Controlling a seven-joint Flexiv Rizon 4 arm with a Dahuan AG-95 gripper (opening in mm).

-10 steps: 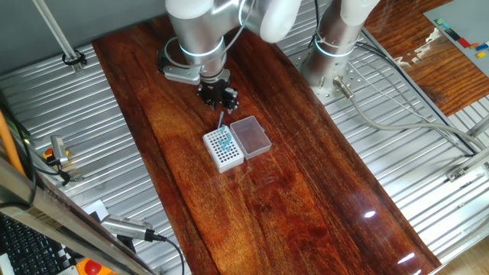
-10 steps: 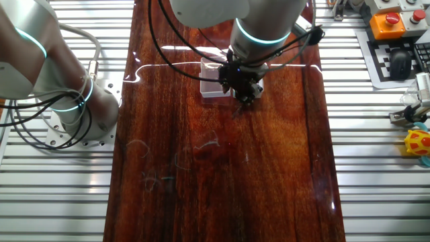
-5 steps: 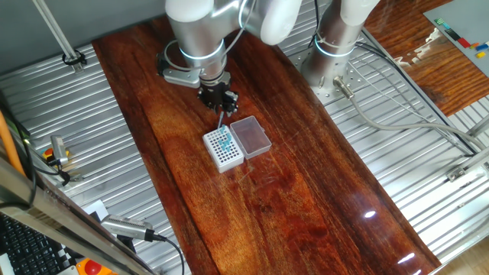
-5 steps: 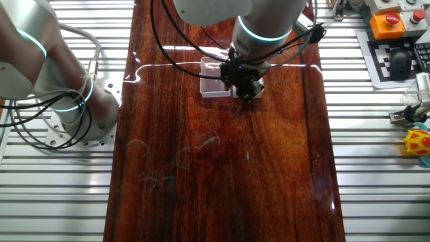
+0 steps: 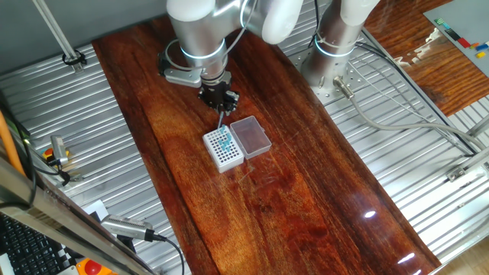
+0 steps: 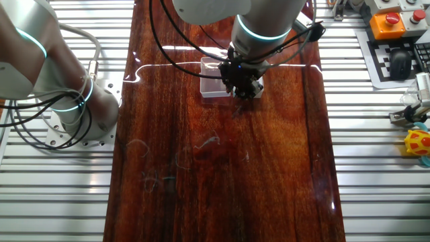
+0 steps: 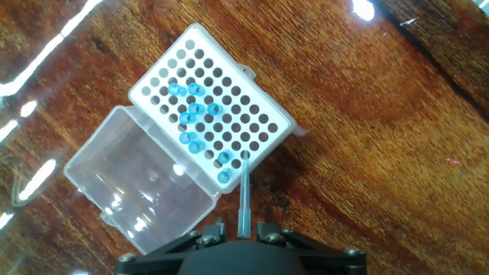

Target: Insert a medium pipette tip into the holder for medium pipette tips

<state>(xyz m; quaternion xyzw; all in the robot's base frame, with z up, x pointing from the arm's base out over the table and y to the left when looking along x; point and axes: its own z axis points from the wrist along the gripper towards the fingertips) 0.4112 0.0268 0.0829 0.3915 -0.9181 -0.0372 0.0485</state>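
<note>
Hand view: the gripper point(image 7: 243, 226) pinches the medium pipette tip point(image 7: 244, 191) — its point over a hole near the holder point(image 7: 212, 118) edge.

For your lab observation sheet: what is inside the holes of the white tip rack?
Several blue tips sit in holes of the white rack; most holes look dark and empty. How deep the tips reach is hidden. The tool holds another tip over one edge.

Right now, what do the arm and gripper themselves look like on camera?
The arm is glossy white and silver-grey, with a glowing cyan ring at the wrist joint. Black cables loop around it. The gripper is small and black, with dark angular fingers held by visible screws.
</note>
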